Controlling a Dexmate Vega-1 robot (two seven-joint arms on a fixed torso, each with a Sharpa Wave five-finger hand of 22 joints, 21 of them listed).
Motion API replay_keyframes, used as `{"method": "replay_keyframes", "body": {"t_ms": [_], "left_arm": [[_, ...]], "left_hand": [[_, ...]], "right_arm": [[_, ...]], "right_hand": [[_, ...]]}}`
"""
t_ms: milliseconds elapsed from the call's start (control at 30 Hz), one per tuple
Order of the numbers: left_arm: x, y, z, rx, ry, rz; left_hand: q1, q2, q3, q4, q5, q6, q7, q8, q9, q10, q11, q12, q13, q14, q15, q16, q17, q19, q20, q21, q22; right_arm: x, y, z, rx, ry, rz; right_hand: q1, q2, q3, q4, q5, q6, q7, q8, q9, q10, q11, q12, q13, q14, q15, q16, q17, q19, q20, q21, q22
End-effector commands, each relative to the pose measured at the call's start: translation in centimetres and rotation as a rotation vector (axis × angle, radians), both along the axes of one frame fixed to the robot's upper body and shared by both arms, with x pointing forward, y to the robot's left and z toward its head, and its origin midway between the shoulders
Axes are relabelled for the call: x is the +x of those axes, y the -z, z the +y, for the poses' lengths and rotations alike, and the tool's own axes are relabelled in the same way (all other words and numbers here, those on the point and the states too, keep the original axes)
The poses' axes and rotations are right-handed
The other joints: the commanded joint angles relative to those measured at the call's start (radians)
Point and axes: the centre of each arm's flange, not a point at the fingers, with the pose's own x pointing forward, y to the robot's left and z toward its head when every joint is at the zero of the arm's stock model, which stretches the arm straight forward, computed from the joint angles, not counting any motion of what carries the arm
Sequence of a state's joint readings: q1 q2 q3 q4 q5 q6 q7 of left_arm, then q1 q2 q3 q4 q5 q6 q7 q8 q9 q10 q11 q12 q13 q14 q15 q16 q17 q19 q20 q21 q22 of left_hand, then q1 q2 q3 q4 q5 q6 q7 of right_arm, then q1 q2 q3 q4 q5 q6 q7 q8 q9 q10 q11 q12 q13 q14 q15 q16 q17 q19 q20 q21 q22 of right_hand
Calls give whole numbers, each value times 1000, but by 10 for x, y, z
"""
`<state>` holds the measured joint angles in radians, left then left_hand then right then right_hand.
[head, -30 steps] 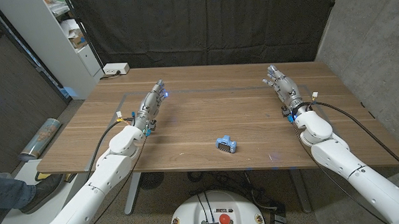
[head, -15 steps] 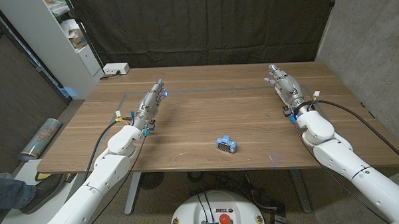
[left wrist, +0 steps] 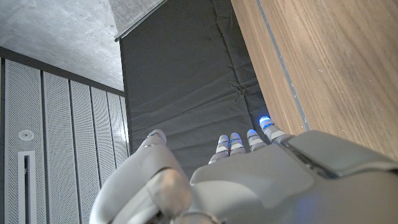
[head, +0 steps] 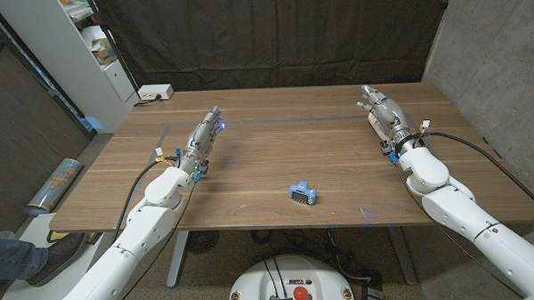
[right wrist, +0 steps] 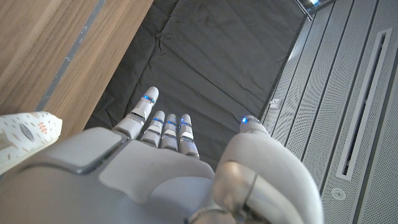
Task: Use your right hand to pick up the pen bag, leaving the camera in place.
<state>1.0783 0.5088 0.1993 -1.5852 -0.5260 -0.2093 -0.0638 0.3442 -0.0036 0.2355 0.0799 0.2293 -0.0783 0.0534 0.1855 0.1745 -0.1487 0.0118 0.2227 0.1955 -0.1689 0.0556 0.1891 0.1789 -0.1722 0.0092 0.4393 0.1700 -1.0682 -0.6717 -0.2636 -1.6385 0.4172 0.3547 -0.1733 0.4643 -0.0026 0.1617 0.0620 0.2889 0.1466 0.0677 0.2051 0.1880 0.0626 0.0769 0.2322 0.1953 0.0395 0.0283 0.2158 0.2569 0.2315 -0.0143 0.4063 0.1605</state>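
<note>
Near the worktop's (head: 276, 159) front edge sits the small blue camera (head: 301, 194). The right hand (head: 381, 116), fingers straight and empty, covers the patterned pen bag (right wrist: 25, 140). The left hand (head: 204, 135) is likewise empty.

A rectangular brown wooden worktop (head: 276, 159) with visible grain carries a small blue and grey camera (head: 302, 194) near its front edge, about midway across. In the right wrist view, a white patterned fabric item (right wrist: 22, 140) lies on the wood beside the right hand.
</note>
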Motion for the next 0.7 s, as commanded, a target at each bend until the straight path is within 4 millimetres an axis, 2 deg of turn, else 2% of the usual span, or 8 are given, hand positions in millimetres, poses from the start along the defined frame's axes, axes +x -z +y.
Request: {"method": "replay_keyframes", "body": {"t_ms": [33,700], "left_arm": [[2,0,1,9,2,5],[1,0,4,6,4,-1]], "left_hand": [[4,6,1,-8,0,2,1,7,5,0,-1,-3,-1,-9,-5,4,3,-89,4,-3,2],[4,7,-1,-10,-1,3,2,6,5,1,-1,-4,-1,-8,-6,4,3,-86,6,-12,2]], "right_arm": [[-5,-4,-3,-33,47,-17],[-11,-9,1,-103,124,-43]], "right_hand": [[12,5,3,-4,7,5,-7,-2,3,7,0,-4,1,10,0,8,1,5,4,-8,6],[24,7,6,-14,11,6,-10,-3,3,10,1,-9,0,14,1,6,-5,8,7,-20,6]]}}
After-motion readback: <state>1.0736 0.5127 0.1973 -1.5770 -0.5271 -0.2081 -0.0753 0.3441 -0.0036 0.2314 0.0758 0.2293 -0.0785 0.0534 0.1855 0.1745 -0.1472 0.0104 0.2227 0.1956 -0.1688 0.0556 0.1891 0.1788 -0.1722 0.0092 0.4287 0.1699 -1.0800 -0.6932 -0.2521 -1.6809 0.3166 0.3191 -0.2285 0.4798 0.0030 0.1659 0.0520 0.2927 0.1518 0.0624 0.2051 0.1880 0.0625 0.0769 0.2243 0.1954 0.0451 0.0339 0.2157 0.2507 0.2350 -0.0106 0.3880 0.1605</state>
